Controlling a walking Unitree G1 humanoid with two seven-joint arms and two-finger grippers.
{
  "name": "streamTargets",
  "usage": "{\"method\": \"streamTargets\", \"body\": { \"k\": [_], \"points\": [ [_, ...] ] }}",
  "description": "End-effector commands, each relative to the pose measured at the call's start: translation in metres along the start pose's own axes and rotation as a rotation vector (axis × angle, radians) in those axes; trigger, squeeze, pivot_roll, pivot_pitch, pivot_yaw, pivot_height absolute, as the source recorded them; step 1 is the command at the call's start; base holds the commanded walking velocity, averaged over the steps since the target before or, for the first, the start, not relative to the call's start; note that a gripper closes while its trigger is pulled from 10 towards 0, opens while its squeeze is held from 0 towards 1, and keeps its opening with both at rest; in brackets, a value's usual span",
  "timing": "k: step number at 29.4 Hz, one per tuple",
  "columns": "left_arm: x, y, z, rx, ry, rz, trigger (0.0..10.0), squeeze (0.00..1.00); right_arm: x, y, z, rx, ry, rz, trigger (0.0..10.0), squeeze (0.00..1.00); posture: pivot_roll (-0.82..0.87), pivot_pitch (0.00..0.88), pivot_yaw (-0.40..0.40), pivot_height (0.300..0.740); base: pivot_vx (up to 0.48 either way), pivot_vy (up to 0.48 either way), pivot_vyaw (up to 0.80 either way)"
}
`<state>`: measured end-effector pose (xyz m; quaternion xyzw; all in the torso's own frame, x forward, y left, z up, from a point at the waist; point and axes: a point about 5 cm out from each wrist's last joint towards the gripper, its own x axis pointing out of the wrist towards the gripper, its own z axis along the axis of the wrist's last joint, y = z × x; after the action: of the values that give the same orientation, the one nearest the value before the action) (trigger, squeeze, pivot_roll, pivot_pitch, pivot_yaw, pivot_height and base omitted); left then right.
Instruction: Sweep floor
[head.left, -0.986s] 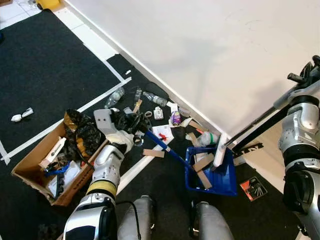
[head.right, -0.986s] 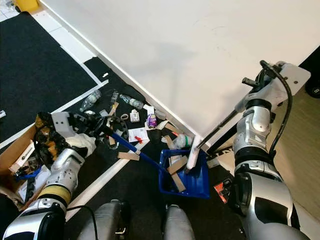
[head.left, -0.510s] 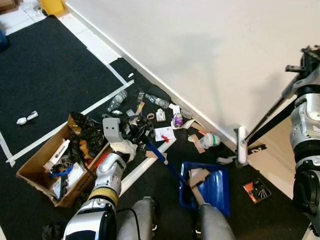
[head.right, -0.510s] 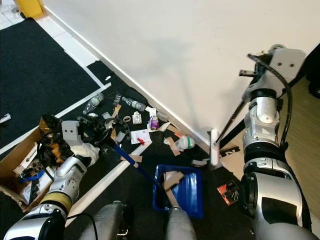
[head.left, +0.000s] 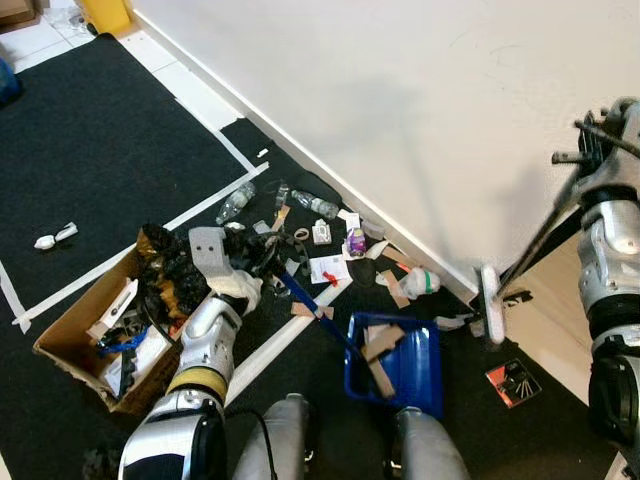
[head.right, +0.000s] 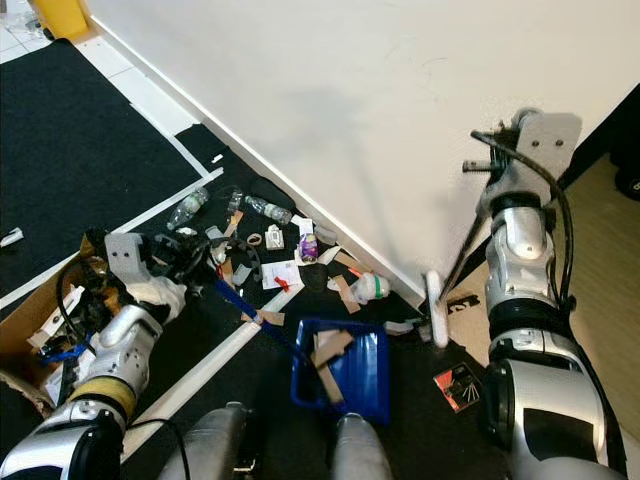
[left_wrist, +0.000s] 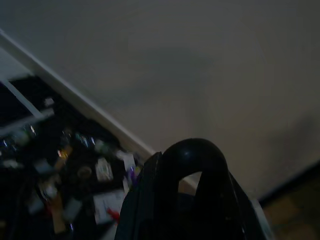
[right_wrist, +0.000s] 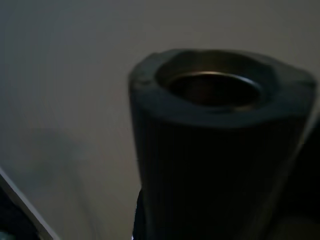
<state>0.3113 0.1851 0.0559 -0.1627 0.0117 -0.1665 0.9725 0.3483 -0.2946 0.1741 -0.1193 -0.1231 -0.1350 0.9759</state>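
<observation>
Black carpet with white tape lines runs along a white wall (head.left: 420, 120). Left gripper (head.left: 262, 262), centre-left of frame, is clamped on the blue handle of the dustpan (head.left: 395, 362), which sits lower centre with a few cardboard scraps in it. Right gripper (head.right: 500, 165), upper right, closes round the broom (head.right: 437, 318) pole; its pale head hangs by the baseboard, right of the pan. Judged partly done: litter (head.left: 320, 235) (bottles, paper, card) is strewn along the wall, unswept. Cardboard box (head.left: 95, 335) lower left holds rubbish.

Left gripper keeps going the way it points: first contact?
Probably the white wall: the left gripper, closed on the dustpan handle, faces it above the litter along the skirting. Depth is unclear.
</observation>
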Motion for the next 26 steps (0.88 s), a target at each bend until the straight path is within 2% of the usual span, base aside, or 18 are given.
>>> {"method": "streamTargets", "body": {
  "k": [1,5,9,21,26],
  "points": [
    [0.000,0.004,0.010,-0.002,-0.050,-0.001,10.0,0.00,-0.002,-0.013,-0.002,-0.114,0.022,-0.021,10.0,0.00,0.10,0.068,-0.031,0.740,0.000,0.000,0.00],
    [0.000,0.009,0.017,-0.007,-0.074,0.013,10.0,0.00,-0.004,-0.018,-0.005,-0.156,0.035,-0.045,10.0,0.00,0.10,0.068,-0.031,0.740,0.000,-0.150,0.00],
    [-0.001,0.010,0.018,-0.008,-0.077,0.013,10.0,0.00,-0.004,-0.019,-0.005,-0.153,0.038,-0.049,10.0,0.00,0.10,0.070,-0.029,0.740,0.000,-0.313,0.00],
    [-0.003,0.011,0.014,-0.011,-0.055,0.006,10.0,0.00,-0.010,-0.001,-0.018,-0.138,0.098,-0.009,10.0,0.00,0.10,0.064,-0.037,0.740,0.000,-0.330,0.00],
    [-0.004,0.011,0.013,-0.014,-0.050,0.004,10.0,0.00,-0.010,0.004,-0.019,-0.139,0.103,-0.003,10.0,0.00,0.10,0.063,-0.038,0.740,0.249,-0.389,0.00]
  ]
}}
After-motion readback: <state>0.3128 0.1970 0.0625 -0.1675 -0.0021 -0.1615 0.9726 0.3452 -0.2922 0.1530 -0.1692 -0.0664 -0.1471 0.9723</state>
